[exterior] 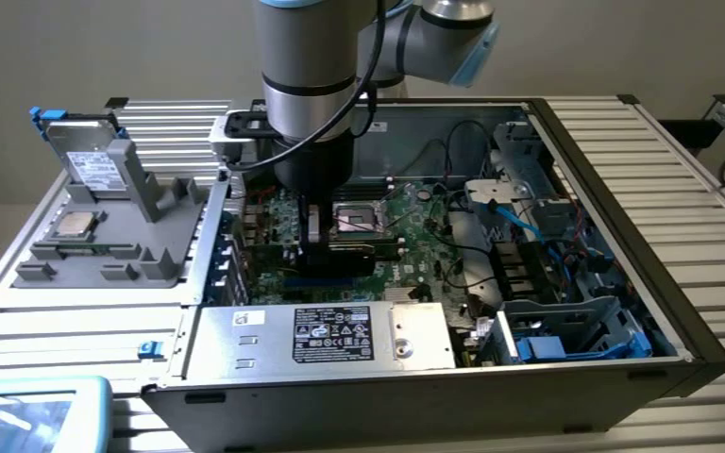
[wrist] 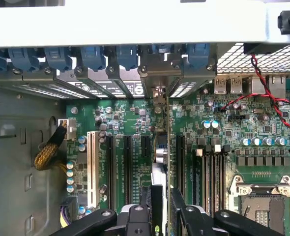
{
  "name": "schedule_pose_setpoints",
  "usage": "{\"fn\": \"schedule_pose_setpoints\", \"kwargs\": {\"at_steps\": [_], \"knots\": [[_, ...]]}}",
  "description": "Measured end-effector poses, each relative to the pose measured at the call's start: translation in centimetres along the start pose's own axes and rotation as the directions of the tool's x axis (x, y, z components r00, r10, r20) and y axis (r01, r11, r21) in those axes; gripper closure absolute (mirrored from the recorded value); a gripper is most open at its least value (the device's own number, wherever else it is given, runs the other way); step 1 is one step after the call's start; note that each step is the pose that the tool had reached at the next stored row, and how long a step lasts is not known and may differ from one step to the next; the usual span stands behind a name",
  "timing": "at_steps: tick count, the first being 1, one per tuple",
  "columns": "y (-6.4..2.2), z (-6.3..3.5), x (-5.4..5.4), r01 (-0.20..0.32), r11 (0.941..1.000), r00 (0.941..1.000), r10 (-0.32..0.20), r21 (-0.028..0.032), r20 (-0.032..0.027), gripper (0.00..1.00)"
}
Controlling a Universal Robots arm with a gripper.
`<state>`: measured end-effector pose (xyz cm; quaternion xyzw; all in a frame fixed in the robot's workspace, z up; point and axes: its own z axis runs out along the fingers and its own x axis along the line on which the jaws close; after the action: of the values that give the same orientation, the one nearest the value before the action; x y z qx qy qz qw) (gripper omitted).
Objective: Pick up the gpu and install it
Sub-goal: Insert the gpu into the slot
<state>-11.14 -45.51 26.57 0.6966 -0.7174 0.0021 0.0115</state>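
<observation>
The fingers (wrist: pixel 177 204) clamp the gpu (wrist: pixel 167 142) edge-on, down among the motherboard (wrist: pixel 130 118) slots; you can't tell whether it's seated.

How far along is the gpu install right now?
Done: the gpu is picked up and inside the open case. In hand: the gripper holds it on edge at the motherboard's expansion slots, bracket toward the rear slot covers. Left: I can't tell whether it's fully seated; the gripper has not let go.
</observation>
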Motion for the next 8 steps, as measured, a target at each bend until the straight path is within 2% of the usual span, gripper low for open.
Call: {"fn": "schedule_pose_setpoints", "kwargs": {"at_steps": [8], "knots": [[-0.04,0.03,-0.08,0.0,1.0,1.0,0.0,0.0,0.0004,0.73]]}}
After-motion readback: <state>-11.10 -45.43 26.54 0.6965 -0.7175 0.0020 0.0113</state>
